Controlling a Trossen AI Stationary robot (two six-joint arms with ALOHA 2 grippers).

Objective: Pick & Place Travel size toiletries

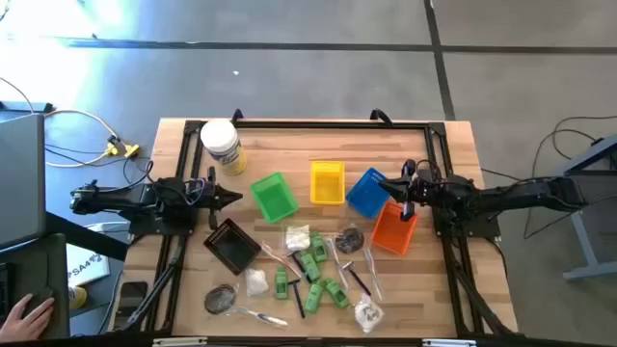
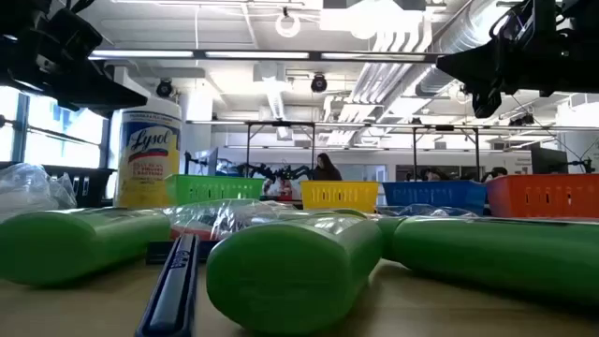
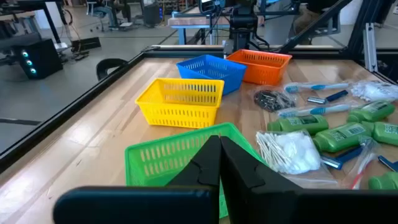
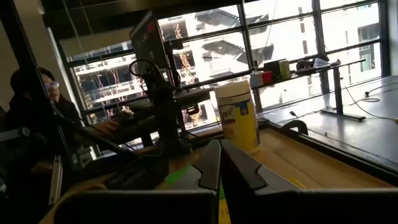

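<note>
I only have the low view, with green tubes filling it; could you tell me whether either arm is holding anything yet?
Observer: No. The left gripper has its jaws shut and empty, just short of the green tray.
Operator: Thank you. And where is the right one, please?
Observer: The right gripper is also shut and empty, over the blue tray and orange tray.
Operator: Is there a tray I cannot see?
Observer: Yes, a black tray sits nearer the left arm, in front of the green one.

Toiletries (image 1: pixel 313 272) heaped before a row of trays (image 1: pixel 327 183), jar (image 1: pixel 221 145) behind-left.
</note>
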